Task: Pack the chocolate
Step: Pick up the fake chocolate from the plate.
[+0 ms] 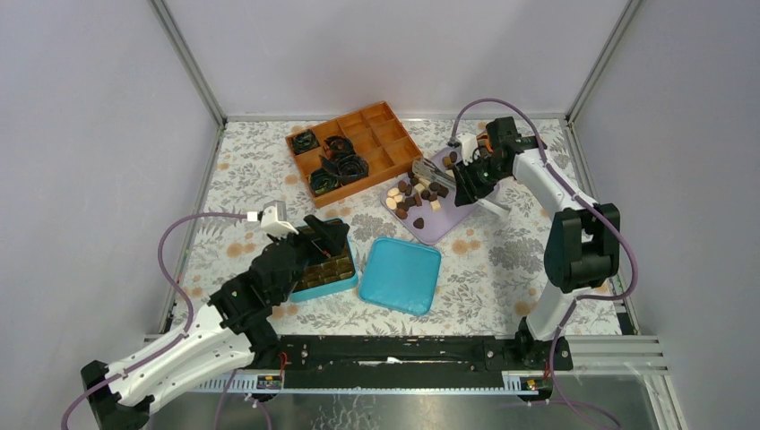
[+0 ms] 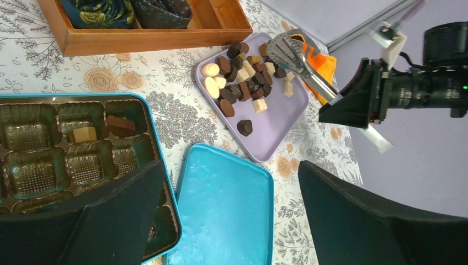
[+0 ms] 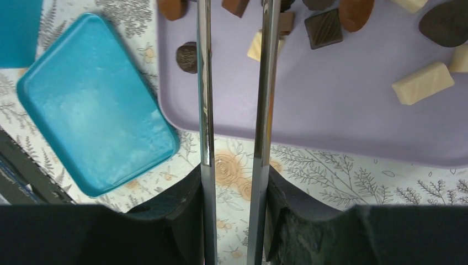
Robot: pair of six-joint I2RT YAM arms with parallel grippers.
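Near left of the table [image 1: 502, 260]: teal metal tin [image 1: 333, 288] with brown moulded insert [image 2: 33, 176], two cells filled, the left gripper [image 1: 323, 240] over it, fingers spread wide and empty; teal lid [image 1: 401, 274] just beside. Toward the far right edge: lilac plastic tray [image 3: 342, 110] heaped with dark, brown and cream chocolate [image 2: 243, 83], the right gripper [image 3: 234, 199] pinched narrow around steel tongs [image 3: 205, 110] above it. Step judged: picking; next calls for nipping one piece free and carrying it to a bare cell.

We note: divided crate [image 1: 387, 134] back centre; tray [image 1: 448, 215] right of it, nearer, chocolate [image 1: 414, 193] on it, tongs [image 2: 291, 55] above; tin [image 1: 332, 287] front left, two pieces [image 2: 84, 134] inside; lid [image 1: 401, 274] just right.
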